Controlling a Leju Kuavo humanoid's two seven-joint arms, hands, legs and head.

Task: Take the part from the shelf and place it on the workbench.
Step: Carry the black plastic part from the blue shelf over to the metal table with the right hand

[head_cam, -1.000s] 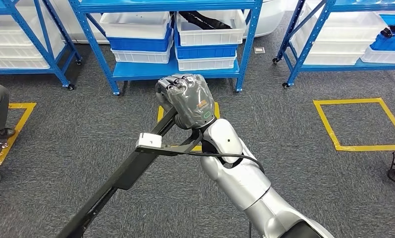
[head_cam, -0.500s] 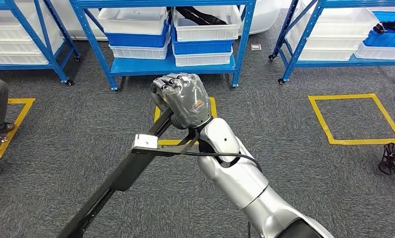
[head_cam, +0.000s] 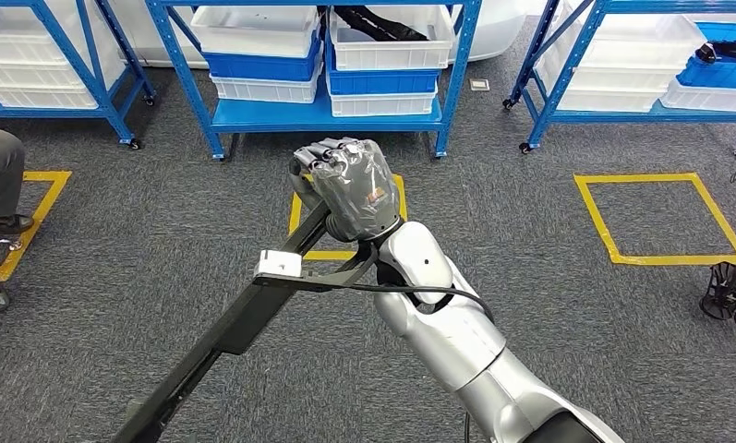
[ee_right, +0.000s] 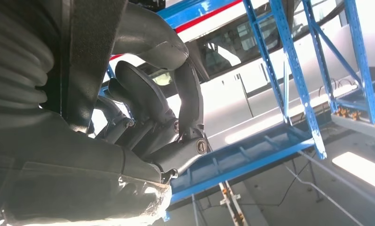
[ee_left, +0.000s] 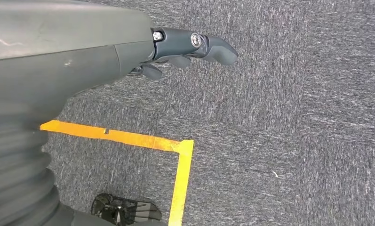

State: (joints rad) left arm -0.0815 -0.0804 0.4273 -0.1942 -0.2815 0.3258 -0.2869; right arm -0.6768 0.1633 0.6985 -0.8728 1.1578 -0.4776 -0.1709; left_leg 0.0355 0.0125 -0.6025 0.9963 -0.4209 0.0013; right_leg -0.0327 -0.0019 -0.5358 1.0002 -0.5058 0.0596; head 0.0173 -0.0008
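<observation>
1. Your right hand [head_cam: 350, 185] is clenched around the upper end of the part [head_cam: 244, 318] — a long black bar — which slants down across the head view over the grey carpet [head_cam: 567, 332].
2. Your left hand [ee_left: 129, 52] hangs over the carpet beside a yellow tape line [ee_left: 129, 139], fingers loosely extended, holding nothing.
3. Ahead you see the blue shelf [head_cam: 322, 115] with white and blue bins [head_cam: 387, 51] — well apart from the part.
</observation>
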